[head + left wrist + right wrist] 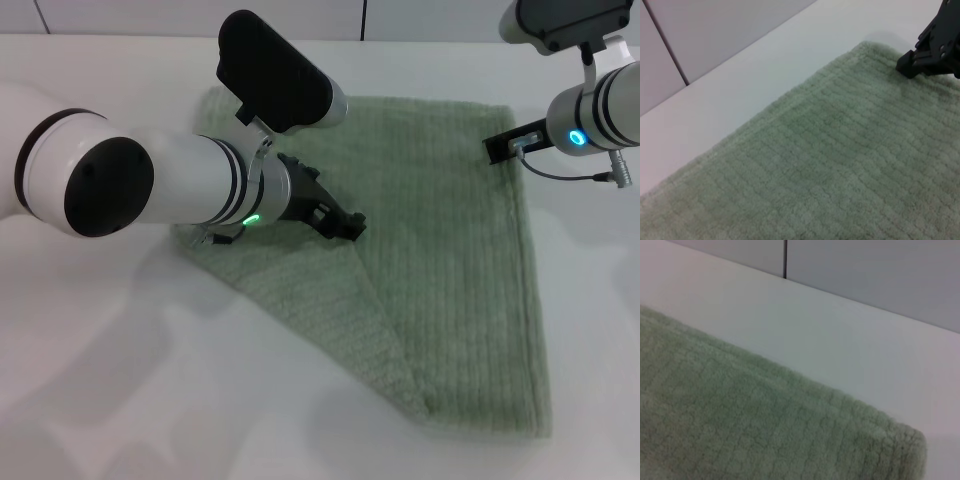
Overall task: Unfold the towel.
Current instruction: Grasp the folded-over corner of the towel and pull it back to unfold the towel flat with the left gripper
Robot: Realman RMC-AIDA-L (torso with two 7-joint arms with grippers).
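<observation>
Table (120, 400): white, bearing everything we list; pale wall panels (715, 35) stand along its far edge.

Towel (450, 250): sage green, ribbed, lying flat mid-table with its near-left part folded over in a diagonal crease.

Left gripper (345, 222): low over the towel's left part, at the fold; we cannot tell its spread.

Right gripper (503, 147): at the towel's far-right corner, tips on the edge; we cannot tell whether it pinches the cloth.
</observation>
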